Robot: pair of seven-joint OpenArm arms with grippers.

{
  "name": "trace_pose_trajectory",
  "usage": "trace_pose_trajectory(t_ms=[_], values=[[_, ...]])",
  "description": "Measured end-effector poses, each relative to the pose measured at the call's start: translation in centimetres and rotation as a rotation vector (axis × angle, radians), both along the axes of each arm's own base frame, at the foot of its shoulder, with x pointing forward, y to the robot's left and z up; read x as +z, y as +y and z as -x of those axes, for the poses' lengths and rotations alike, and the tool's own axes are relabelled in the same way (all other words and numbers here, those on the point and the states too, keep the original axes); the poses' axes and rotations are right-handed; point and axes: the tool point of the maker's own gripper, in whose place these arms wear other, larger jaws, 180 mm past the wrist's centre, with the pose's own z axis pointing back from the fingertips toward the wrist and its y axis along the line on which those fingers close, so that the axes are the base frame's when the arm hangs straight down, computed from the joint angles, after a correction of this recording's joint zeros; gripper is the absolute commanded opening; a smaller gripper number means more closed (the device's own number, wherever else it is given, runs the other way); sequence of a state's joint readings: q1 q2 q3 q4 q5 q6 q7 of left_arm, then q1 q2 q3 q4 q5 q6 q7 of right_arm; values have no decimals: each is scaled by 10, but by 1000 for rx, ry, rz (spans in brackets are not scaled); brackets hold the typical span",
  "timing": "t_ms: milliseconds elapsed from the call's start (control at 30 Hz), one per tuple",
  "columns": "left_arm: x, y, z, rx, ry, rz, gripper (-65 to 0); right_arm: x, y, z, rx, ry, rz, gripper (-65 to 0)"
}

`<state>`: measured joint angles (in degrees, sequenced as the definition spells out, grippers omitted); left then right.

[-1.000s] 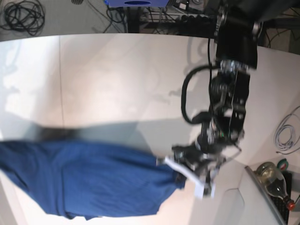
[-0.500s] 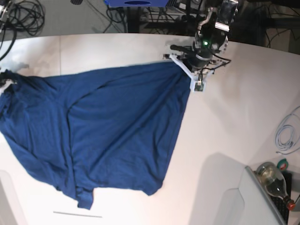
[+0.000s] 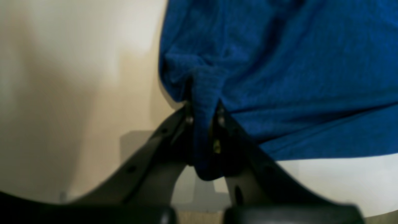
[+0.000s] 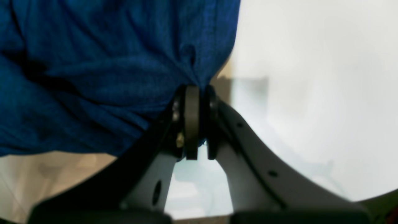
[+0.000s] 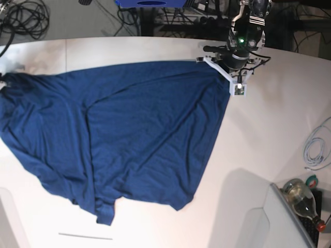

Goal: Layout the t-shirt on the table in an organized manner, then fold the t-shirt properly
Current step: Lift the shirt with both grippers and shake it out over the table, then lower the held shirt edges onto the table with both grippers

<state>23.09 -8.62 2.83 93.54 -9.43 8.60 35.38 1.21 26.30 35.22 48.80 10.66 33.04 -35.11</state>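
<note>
The dark blue t-shirt (image 5: 129, 129) lies spread over the white table (image 5: 258, 134), its far edge pulled taut from left to right. My left gripper (image 5: 224, 68) is at the far right and is shut on that corner of the shirt; in the left wrist view the t-shirt (image 3: 279, 62) is bunched between the left gripper (image 3: 203, 115). My right gripper (image 4: 196, 93) is shut on a fold of the t-shirt (image 4: 93, 62). In the base view the right gripper is almost out of frame, where the shirt's corner meets the left edge.
A glass bottle (image 5: 302, 199), a tape roll (image 5: 312, 181) and a grey panel (image 5: 289, 222) sit at the near right. A white cable (image 5: 316, 147) lies by the right edge. Black cables (image 5: 23, 18) lie on the floor beyond the table.
The shirt, bunched near the front a second ago, has been drawn out flat toward the far side. In the last half second the left gripper carried its corner of the shirt a little to the right.
</note>
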Motion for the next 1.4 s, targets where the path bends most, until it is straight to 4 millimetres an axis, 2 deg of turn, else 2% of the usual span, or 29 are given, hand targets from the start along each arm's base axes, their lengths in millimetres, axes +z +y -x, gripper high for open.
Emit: trace_pose_trajectory(t_ms=[200,433,533,667,733,900,1167,1267,1400], values=[[-3,-6,21,7,32,17,-650,-5,4,7,-2,11,-10,-650],[-1,-6,28,7,35,17,-650,-5,-5,8,-64,18,23,-650],[-1,-5,28,12,35,17,-650,-6,-5,11,-64,17,24,-650],[2,16,24,63,21,-10,-650,-6,-6,12,-63,20,27,-650],[4,20,21,70,13,-16,-650,-6,-6,14,-63,22,28,-650],[5,18,18,66,8,-11,-650,-6,-6,14,-65,22,26,-650],[1,19,29,87,28,-6,-650,-6,-6,15,-64,24,26,-650],[3,28,35,131,32,-9,-484,-6,-6,15,-65,24,26,-650],[18,51,31,191,-14,-36,-329,-6,-6,15,-64,25,26,-650]])
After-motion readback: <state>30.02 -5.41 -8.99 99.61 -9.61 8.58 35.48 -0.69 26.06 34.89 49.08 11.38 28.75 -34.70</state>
